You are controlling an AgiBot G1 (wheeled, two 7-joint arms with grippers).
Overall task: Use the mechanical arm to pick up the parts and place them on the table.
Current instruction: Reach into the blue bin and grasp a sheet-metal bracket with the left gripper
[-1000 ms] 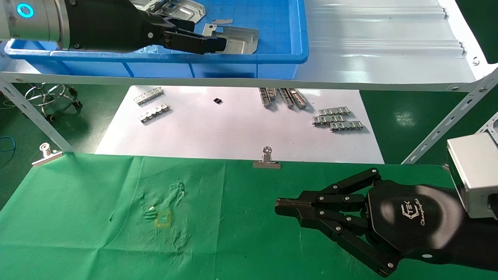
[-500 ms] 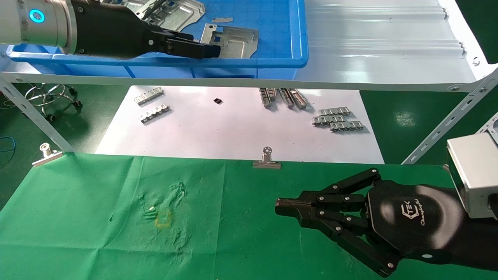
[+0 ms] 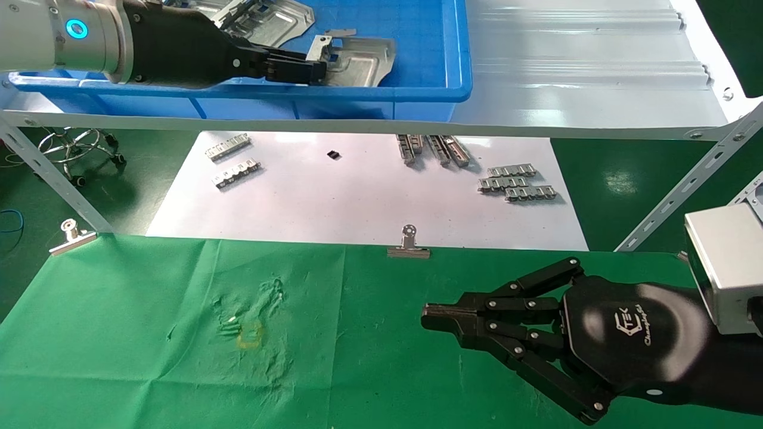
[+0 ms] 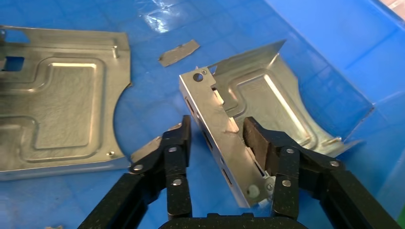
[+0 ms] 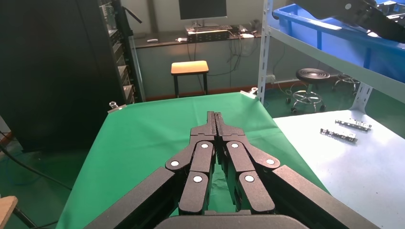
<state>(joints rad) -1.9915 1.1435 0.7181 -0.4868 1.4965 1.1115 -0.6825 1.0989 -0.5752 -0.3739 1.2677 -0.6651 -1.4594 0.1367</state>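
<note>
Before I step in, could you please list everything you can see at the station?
parts: two, silvery, in the bin; one flat, one tilted
grey slip: one, in the bin
bin: one, blue, on the shelf
shelf: one, ribbed silvery
toothed strips: several, silver, on the white sheet
table: one, green cloth
binder clips: two, silver, on the table's far edge
stools: several, on the floor at left
left gripper: black, in the bin, jaws open astride the tilted part's edge
right gripper: black, jaws shut, over the table
</note>
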